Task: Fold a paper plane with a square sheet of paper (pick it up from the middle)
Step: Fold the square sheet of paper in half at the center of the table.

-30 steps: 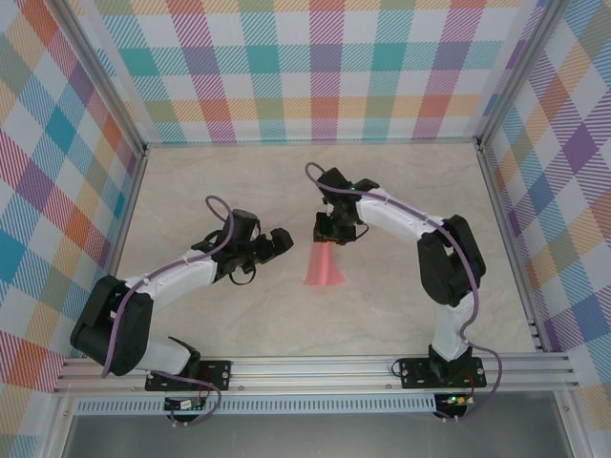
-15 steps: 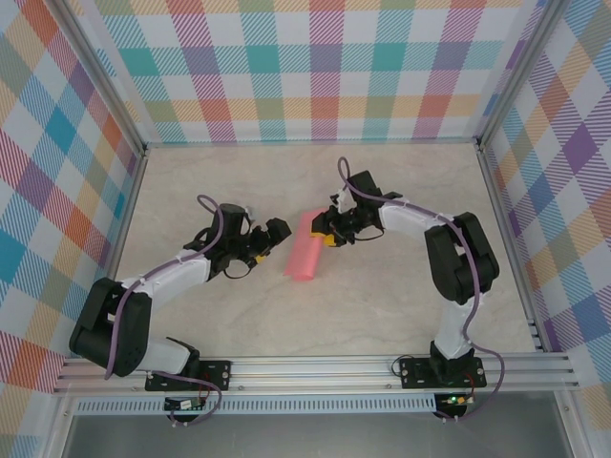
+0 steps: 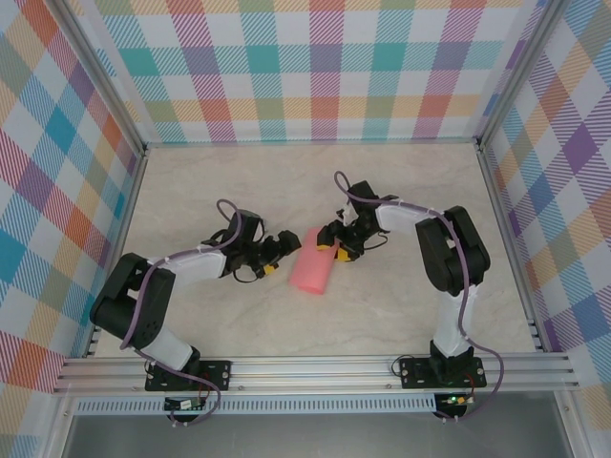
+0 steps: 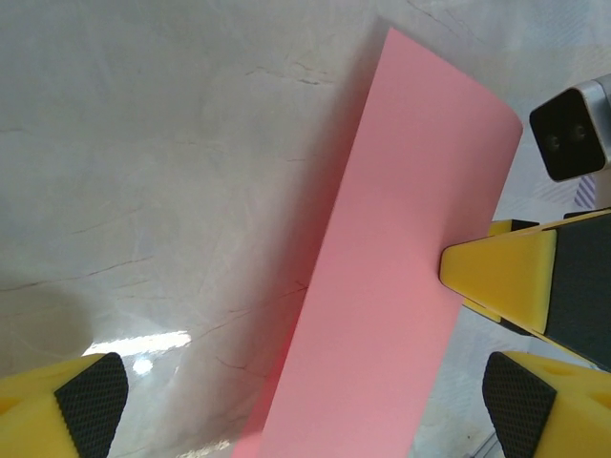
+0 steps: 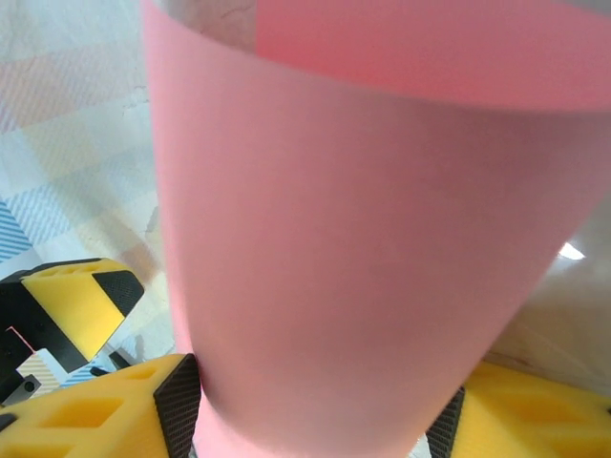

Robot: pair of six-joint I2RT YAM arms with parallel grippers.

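With left fingers wide open and empty, and square sheet of paper between right fingers; cannot tell if gripped.

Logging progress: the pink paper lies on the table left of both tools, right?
No. The pink paper lies on the table between the left tool and the right tool, not left of both; the top external view shows it.
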